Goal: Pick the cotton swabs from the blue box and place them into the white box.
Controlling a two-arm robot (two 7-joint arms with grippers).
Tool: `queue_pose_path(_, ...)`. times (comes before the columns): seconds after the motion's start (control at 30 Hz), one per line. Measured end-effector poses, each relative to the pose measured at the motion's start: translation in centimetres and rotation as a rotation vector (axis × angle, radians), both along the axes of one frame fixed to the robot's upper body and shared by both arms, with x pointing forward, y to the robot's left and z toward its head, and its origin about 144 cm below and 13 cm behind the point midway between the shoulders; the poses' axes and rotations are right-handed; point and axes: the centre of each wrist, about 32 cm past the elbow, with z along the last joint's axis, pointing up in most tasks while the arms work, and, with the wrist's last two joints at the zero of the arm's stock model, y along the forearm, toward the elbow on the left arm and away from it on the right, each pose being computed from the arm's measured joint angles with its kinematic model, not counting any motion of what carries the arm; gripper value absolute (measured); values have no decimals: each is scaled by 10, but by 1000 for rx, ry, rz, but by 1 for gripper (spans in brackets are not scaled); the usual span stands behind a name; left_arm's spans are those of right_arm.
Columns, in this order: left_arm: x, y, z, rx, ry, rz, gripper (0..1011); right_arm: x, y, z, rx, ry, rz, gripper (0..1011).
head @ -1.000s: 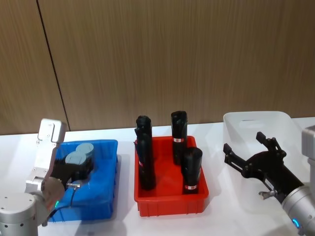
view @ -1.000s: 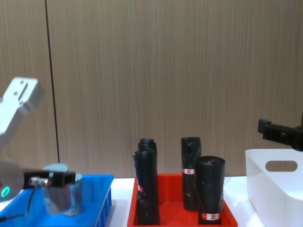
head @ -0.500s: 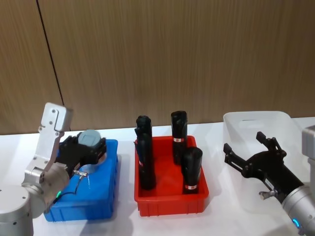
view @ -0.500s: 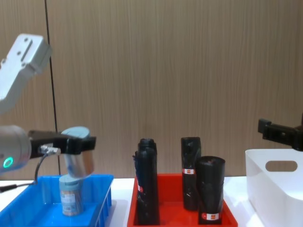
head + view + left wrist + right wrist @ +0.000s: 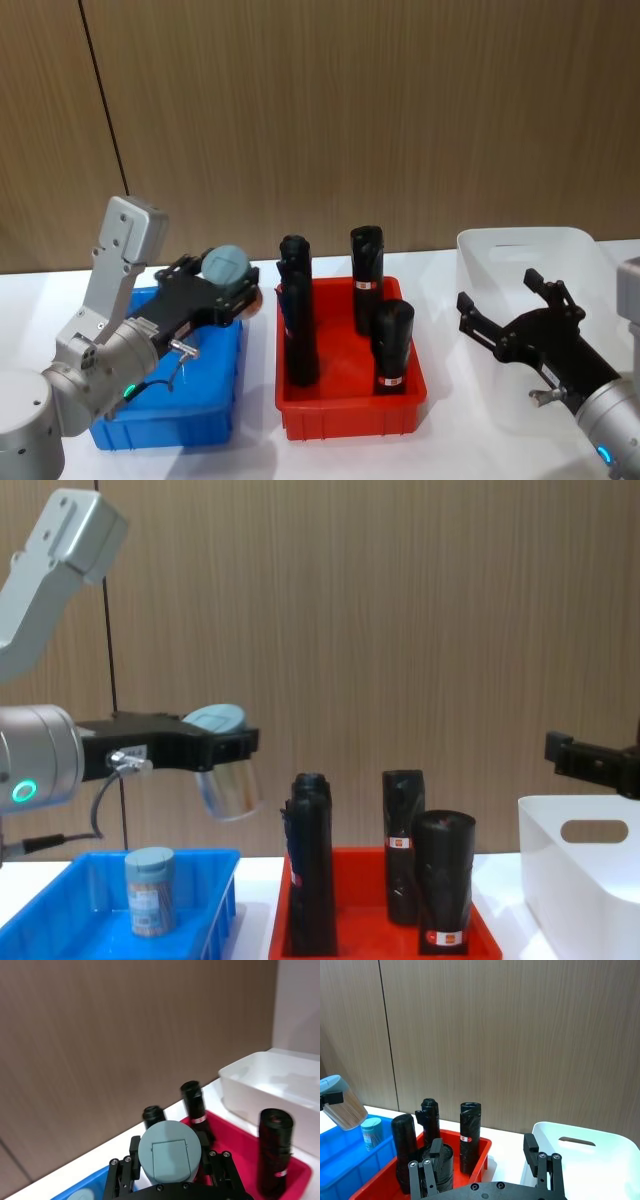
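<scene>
Chest view gives me the clearest read. The left claw (image 5: 228, 752) is clamped across a jar of cotton swabs (image 5: 228, 788) just under its grey-blue lid. The jar hangs in the air above the right-hand rim of the blue box (image 5: 60, 905), well clear of it and short of the red tray (image 5: 360, 920). It is not plumb: its long axis runs close to upright but tilted, with the lid up and leaning toward my left side and the clear base swung down toward the tray. A second jar (image 5: 150, 892) stands upright on the floor of the blue box, lid up, apart from the claw. The white box (image 5: 590, 885) sits far over on the right, past the tray of black tubes (image 5: 400, 845). What I can see of its inside from the head view looks bare, so I judge nothing is delivered yet. One jar is out of the blue box and in the air, with the whole crossing over the tray and the release ahead, and the second jar is to be fetched after that. The right claw (image 5: 497, 290) hangs by the near-left side of the white box with its fingers spread apart, holding nothing, idle.
</scene>
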Motion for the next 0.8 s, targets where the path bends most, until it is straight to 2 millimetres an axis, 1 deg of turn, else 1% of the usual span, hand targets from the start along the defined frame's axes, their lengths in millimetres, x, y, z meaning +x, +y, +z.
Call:
queue_pose_path(0.43,2,-1,4,-23,-24,-195,666,0,0,0,0,0,0,1002)
queue_pose_path(0.5,3,-2,4,-32,-20,-246,666,0,0,0,0,0,0,1002)
queue_pose_path(0.8,9,-5,5,-57,-4,-373,666,0,0,0,0,0,0,1002)
